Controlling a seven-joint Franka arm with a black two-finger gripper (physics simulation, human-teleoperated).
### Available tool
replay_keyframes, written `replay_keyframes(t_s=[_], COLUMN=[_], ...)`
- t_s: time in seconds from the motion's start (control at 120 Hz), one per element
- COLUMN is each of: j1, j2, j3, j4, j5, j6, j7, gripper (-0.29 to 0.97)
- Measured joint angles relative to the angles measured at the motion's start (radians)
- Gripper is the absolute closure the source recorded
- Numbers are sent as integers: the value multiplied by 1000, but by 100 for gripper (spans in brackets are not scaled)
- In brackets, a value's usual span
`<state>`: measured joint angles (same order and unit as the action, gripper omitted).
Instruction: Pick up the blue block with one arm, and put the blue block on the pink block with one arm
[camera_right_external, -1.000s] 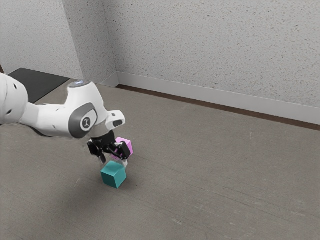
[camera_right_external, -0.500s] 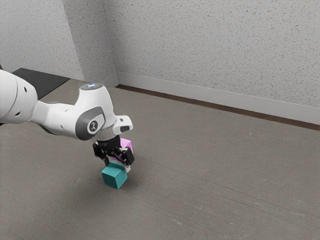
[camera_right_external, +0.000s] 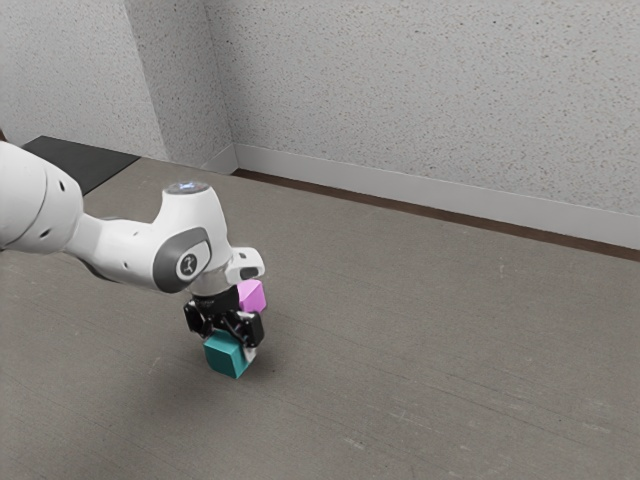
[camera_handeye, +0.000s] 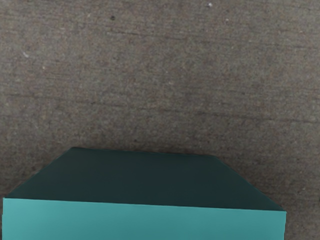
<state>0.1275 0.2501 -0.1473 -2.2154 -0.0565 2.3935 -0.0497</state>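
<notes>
- Grey-brown textured table surface (camera_right_external: 450, 380) runs back to a speckled wall (camera_right_external: 420, 90) with a pale baseboard (camera_right_external: 430, 200) along its foot.
- The blue block (camera_right_external: 226, 359), teal in shade, sits flat on that surface. It is a cube with no long axis to favour, and one vertical edge is turned toward the exterior camera.
- Straight above the blue block, and down at its top, is the gripper (camera_right_external: 227, 336). In the wrist view the block (camera_handeye: 145, 200) lies right under the hand, its lit top face and dark side square to the camera.
- From these views I cannot tell whether the claw is clamped on the blue block or loose about it. The block looks to be resting on the surface, not lifted.
- The pink block (camera_right_external: 252, 295) stands just beyond the blue block, on the wall side and a little toward the exterior view's right. It is near, and the claw's body hides whether a gap lies between the two.
- My judgement is that the coming move turns on this: lift the blue block straight up above the pink block's top, then carry it a short way toward the wall.
- The white arm (camera_right_external: 120, 240) reaches to the blue block from the exterior view's left.
- A dark mat (camera_right_external: 75, 165) lies well apart from the blue block, toward the far left corner.
</notes>
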Motion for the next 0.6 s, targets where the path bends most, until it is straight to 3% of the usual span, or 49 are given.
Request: replay_keyframes(t_s=[0.433,0.6], j1=[0,5], j2=[-17,-52], j3=[2,16], j4=[5,29], j5=[23,38], j6=[21,-2], j7=[-20,-34], gripper=[34,36])
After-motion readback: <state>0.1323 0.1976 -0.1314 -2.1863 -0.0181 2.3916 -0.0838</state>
